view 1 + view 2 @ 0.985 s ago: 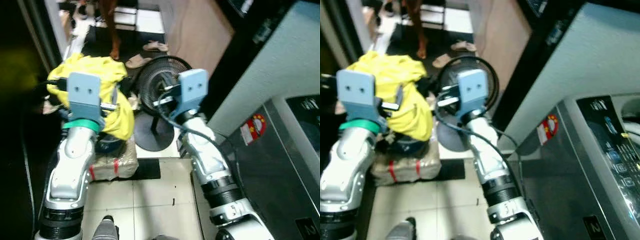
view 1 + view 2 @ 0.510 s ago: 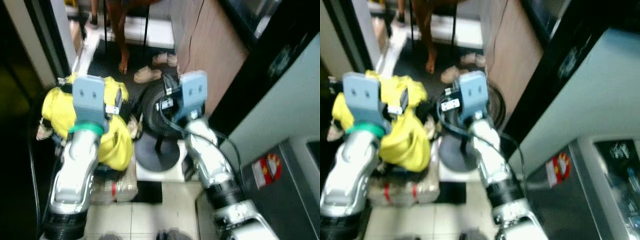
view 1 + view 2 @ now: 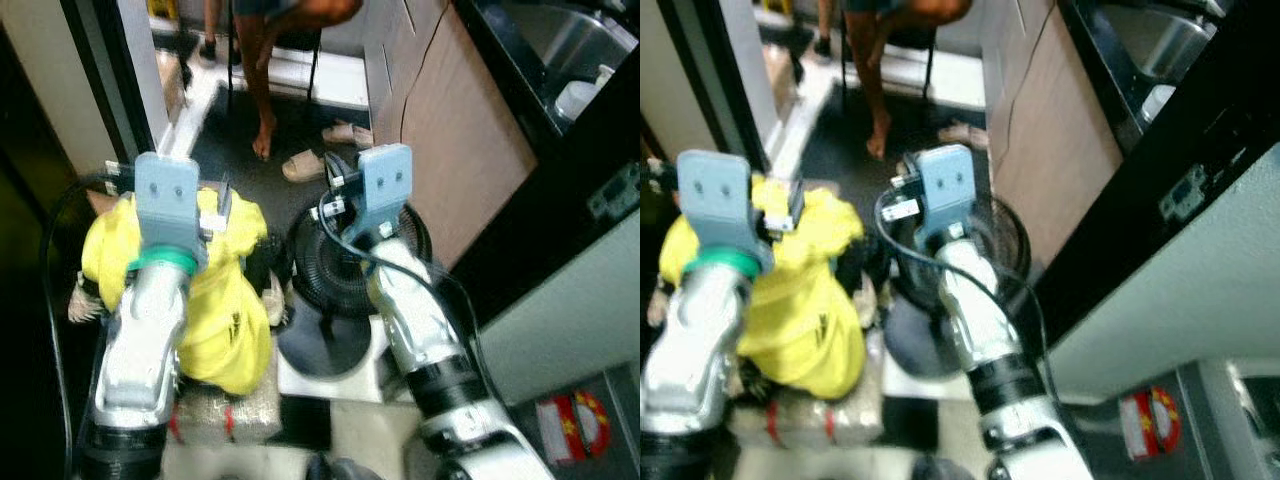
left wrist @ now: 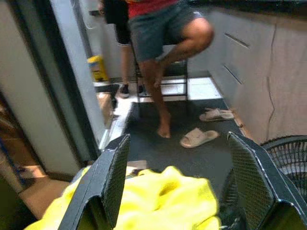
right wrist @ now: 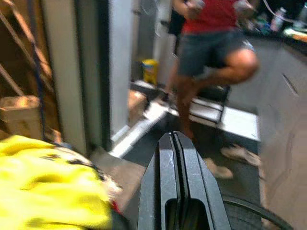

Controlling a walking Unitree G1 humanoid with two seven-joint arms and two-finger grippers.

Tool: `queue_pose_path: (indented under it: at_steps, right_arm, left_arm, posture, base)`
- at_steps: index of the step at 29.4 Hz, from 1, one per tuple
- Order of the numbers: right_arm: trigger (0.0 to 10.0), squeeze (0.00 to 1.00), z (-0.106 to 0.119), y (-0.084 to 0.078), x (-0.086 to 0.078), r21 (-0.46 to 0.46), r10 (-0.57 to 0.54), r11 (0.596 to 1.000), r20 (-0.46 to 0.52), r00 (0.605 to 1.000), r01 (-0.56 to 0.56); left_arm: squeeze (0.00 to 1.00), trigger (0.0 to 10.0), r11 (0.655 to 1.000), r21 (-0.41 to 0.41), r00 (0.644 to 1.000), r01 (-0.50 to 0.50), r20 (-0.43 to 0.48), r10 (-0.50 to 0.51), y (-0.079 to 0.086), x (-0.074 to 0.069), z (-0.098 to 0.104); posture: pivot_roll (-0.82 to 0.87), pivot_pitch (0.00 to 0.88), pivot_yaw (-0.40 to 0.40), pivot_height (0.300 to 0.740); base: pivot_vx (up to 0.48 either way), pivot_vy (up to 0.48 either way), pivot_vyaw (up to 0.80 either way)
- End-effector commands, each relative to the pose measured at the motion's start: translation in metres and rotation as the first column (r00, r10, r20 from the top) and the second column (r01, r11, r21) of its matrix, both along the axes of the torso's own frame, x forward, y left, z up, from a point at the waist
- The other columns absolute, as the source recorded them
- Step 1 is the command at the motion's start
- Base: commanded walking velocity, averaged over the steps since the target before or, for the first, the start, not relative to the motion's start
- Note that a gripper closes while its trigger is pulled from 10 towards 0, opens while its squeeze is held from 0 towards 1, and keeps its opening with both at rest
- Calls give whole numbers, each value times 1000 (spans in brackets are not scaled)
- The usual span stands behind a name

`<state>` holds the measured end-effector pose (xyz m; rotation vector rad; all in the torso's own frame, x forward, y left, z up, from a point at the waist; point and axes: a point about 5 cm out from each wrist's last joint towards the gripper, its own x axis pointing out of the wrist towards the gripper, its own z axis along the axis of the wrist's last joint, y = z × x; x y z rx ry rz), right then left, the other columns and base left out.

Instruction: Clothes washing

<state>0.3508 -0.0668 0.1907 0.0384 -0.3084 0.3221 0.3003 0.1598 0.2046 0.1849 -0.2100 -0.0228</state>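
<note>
A heap of yellow clothes [image 3: 225, 320] lies on a wrapped bundle [image 3: 215, 415] on the floor at my left. My left arm [image 3: 165, 205] reaches over the heap. In the left wrist view the left gripper [image 4: 177, 143] stands open, its fingers [image 4: 112, 177] wide apart just above the yellow cloth [image 4: 158, 201], with nothing between them. My right arm [image 3: 385, 180] is raised over a black floor fan [image 3: 345, 270]. The right gripper [image 5: 173, 139] is shut with nothing in it, the yellow cloth [image 5: 43, 191] off to one side of it.
A person [image 3: 265, 60] sits on a stool ahead, one bare foot on a dark mat, slippers [image 3: 303, 168] beside them. A wooden cabinet side [image 3: 450, 130] and black counter run along the right. The grey washer [image 3: 580, 360] is at lower right. A white door frame [image 3: 140, 60] stands left.
The whole picture has shifted: the camera has swung up toward the doorway, and the washer has slid off to the lower right. Both arms keep their places over the clothes and the fan.
</note>
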Motion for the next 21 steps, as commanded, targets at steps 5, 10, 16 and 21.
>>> queue_pose_path:
  at_steps: [5,10,16,21]
  right_arm:
    - [10000,0,-4,5,-2,5,26,1000,-15,1000,-26]
    - [10000,0,-3,7,-2,-12,48,999,-9,999,-49]
    - [10000,0,-7,14,0,-9,82,997,-27,996,-82]
    - [10000,0,-15,12,4,-5,58,998,-56,997,-59]
  left_arm:
    - [0,10000,997,24,997,-72,-35,73,22,-3,-12]
    - [0,10000,996,36,995,-87,-52,89,24,-4,-15]
    - [0,10000,995,18,988,-93,-124,95,44,-22,-38]
    - [0,10000,996,78,992,-37,-120,46,37,-18,-37]
  posture:
    - [169,24,-121,740]
    - [173,25,-127,740]
    - [191,13,-150,740]
    - [196,0,-108,740]
  base:
    - [226,0,0]
    - [0,0,0]
    - [0,0,0]
    - [0,0,0]
